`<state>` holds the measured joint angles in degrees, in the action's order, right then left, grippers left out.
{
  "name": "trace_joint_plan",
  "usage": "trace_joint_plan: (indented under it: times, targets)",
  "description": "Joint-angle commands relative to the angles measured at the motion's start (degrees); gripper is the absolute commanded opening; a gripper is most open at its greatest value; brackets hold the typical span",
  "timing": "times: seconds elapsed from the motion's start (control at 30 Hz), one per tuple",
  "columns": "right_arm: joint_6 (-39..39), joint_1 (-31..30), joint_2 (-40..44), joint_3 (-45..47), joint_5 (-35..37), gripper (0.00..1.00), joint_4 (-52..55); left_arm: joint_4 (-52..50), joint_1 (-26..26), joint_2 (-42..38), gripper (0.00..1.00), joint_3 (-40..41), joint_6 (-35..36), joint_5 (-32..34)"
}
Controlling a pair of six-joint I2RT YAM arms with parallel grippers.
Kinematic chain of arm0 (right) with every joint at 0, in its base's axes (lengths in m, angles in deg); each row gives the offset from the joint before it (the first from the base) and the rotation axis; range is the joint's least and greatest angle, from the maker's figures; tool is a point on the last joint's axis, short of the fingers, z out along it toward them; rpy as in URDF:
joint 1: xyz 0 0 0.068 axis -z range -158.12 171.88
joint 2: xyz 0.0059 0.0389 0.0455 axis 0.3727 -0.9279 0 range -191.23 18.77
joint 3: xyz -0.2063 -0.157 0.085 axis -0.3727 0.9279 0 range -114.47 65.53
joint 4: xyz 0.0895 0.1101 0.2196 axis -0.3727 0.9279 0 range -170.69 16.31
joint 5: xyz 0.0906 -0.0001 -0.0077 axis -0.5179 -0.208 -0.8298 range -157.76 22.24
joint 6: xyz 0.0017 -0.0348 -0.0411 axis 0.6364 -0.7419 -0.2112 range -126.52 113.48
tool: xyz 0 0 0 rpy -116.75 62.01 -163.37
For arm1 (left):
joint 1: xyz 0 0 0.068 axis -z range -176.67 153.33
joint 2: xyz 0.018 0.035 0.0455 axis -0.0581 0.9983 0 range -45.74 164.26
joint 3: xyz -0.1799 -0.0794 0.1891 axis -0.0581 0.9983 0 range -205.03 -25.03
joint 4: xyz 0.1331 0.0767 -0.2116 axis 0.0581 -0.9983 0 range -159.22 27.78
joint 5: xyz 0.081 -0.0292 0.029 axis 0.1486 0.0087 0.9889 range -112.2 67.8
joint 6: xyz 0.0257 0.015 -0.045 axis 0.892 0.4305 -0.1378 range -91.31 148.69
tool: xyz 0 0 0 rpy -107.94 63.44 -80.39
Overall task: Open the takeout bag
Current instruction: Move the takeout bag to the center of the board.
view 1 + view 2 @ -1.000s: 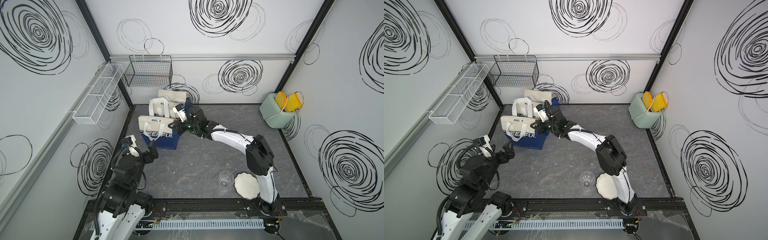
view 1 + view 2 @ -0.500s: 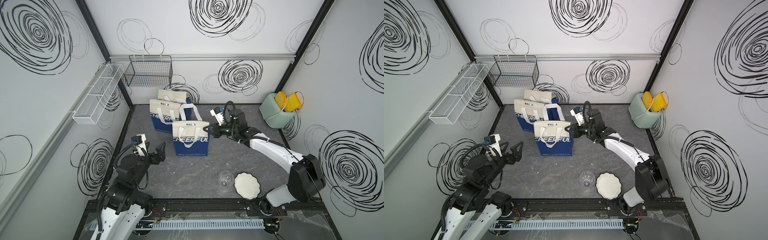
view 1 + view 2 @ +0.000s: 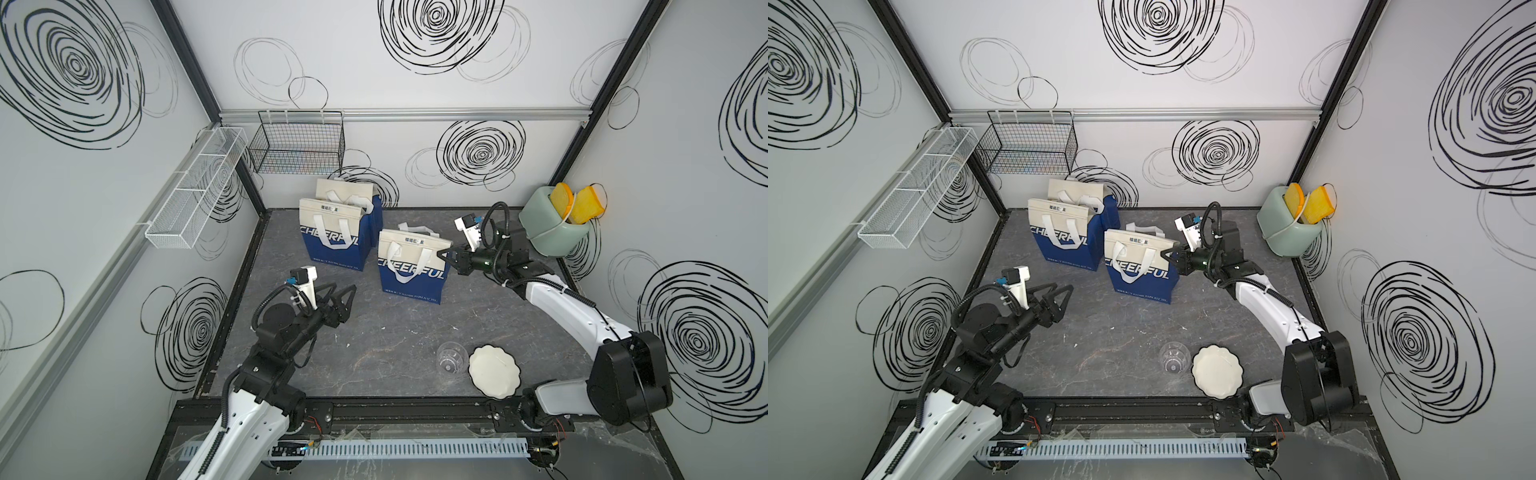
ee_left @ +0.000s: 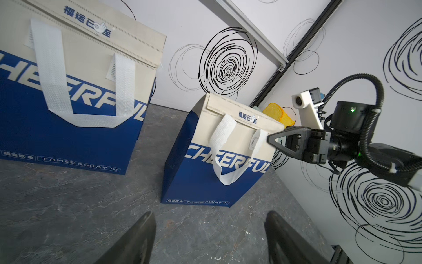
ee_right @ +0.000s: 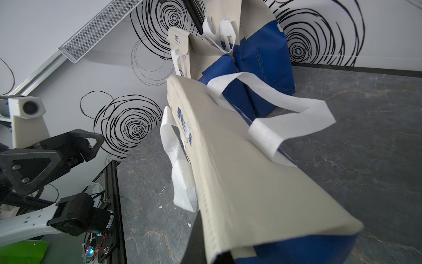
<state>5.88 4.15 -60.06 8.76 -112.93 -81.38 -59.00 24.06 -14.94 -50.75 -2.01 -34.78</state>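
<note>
Left wrist view. Left tool [image 4: 209, 218]: jaws wide, over tabletop [image 4: 68, 217]. Bag [image 4: 205, 178]: upright on tabletop ahead, top flat shut, handles drooping. Right tool [image 4: 271, 138]: pinched shut on bag's top corner. Second bag [image 4: 68, 128]: upright, apart, farther back. Third bag [image 3: 345, 193]: just behind second.

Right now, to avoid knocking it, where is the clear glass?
In both top views, the clear glass is front-right on the table, beside the white scalloped plate.
</note>
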Motion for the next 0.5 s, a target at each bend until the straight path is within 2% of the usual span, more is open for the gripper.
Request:
trace_joint_plan:
  times: [0.0, 0.07, 0.17, 0.27, 0.33, 0.47]
  targets:
    - [-0.6, 0.5, 1.7, -0.9, -4.7, 0.00, -4.8, 13.9, 6.0, 4.7, 0.80, -1.4, 3.0, 5.7]
    - [0.3, 0.6, 1.6, -0.7, -5.5, 0.00, -5.4, 17.2, 9.4, 8.8, 0.82, -1.7, 9.0, 9.8]
    - [-0.4, 0.9, 1.6, -1.2, -5.7, 0.00, -3.7, 22.5, 8.7, 14.6, 0.82, -1.5, 12.9, 9.9]
    - [-0.7, 1.9, 2.0, -0.4, -6.4, 0.01, -3.4, 29.4, 4.9, 19.4, 0.81, -0.9, 14.0, 3.7]
    - [-0.5, 2.6, 2.2, 0.3, -7.2, 0.05, -3.5, 33.8, 2.9, 23.4, 0.81, -1.4, 14.7, 0.0]
    - [-0.1, 3.9, 2.3, 1.3, -8.5, 0.13, -4.0, 37.9, -1.1, 31.3, 0.74, -3.6, 14.8, -8.7]
